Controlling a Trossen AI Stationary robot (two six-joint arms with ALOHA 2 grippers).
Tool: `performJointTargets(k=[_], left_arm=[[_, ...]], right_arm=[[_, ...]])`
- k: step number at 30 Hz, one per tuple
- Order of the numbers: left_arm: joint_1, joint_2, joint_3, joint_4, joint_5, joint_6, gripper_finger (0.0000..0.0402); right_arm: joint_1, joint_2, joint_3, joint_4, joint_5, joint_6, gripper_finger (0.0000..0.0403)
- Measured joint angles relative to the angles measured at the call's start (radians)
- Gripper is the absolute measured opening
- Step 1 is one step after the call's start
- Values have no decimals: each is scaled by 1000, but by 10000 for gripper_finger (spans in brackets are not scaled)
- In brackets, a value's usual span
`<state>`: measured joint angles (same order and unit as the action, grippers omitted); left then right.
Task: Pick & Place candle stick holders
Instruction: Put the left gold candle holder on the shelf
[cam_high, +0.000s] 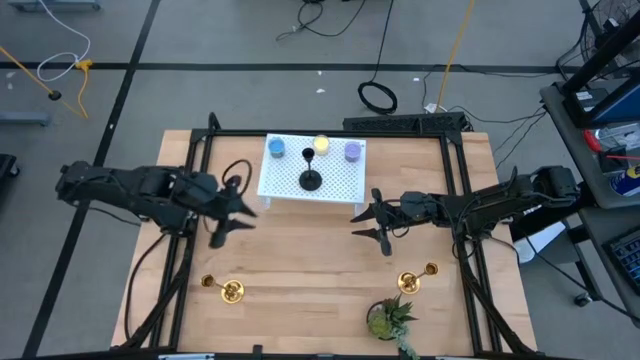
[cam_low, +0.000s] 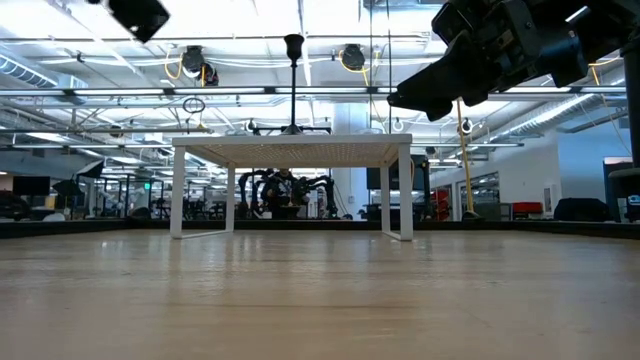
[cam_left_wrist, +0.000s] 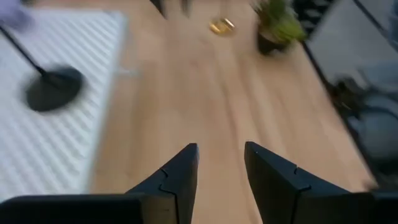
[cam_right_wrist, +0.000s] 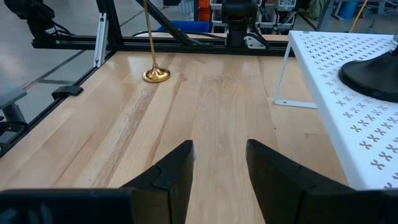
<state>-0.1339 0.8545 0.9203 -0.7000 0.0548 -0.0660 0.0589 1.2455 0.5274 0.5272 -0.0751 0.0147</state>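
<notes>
A black candle stick holder (cam_high: 311, 180) stands upright by its round base on a white perforated stand (cam_high: 340, 185) at the table's far middle; it also shows in the low view (cam_low: 293, 85). One gold holder (cam_high: 230, 291) stands near the front left, and it shows upright in the right wrist view (cam_right_wrist: 155, 74). Another gold holder (cam_high: 408, 282) stands near the front right. My left gripper (cam_high: 235, 215) is open and empty above the table, left of the stand's near edge. My right gripper (cam_high: 368, 225) is open and empty, right of the stand's near edge.
Blue (cam_high: 277, 148), yellow (cam_high: 321, 143) and purple (cam_high: 352, 151) candles sit along the stand's far edge. A small green potted plant (cam_high: 385, 318) stands at the front right, near the right gold holder. Bare wood lies between the two grippers.
</notes>
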Motion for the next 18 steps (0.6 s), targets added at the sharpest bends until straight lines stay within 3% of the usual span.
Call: performJointTargets(k=[5, 9, 14, 18], left_arm=[[-82, -18, -2, -172, 130, -18, 141], [-175, -17, -53, -182, 218, 10, 141], [-294, -17, -135, -179, 232, 92, 140], [-369, -17, -197, -168, 235, 40, 140]], right_arm=[[0, 0, 0, 0, 0, -3, 146], [0, 0, 0, 0, 0, -7, 146], [0, 0, 0, 0, -3, -7, 146], [0, 0, 0, 0, -3, -7, 146]])
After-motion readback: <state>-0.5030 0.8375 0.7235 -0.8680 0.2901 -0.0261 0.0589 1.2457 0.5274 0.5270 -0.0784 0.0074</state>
